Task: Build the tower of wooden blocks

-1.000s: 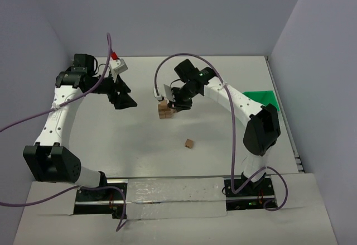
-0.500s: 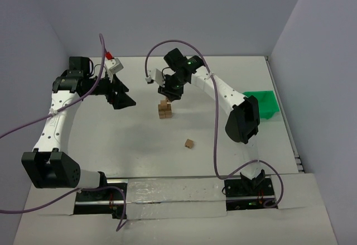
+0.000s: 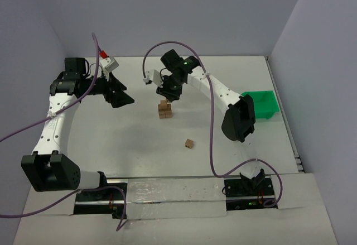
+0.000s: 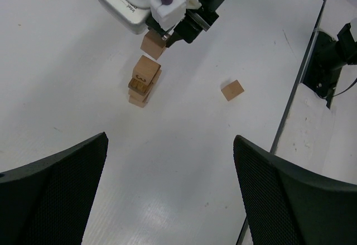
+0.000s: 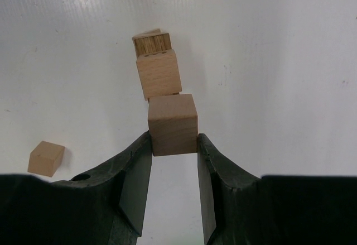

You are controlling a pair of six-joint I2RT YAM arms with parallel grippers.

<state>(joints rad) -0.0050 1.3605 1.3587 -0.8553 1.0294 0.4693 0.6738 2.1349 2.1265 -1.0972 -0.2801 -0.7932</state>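
The right wrist view shows what the overhead view hides: the right end effector (image 5: 173, 142), its fingers narrowly parted, clamps one plain light-brown wooden cube (image 5: 172, 123). The left wrist view places that cube just above the tower of small wooden cubes (image 4: 143, 83), which stands mid-frame on the white worktop (image 3: 139, 144). The left end effector (image 4: 170, 195) is spread wide and empty, well apart at upper left. A loose wooden cube (image 3: 189, 143) lies lower right of the tower, ringed by bare surface. A bright green plastic bin (image 3: 262, 104) sits at the right edge.
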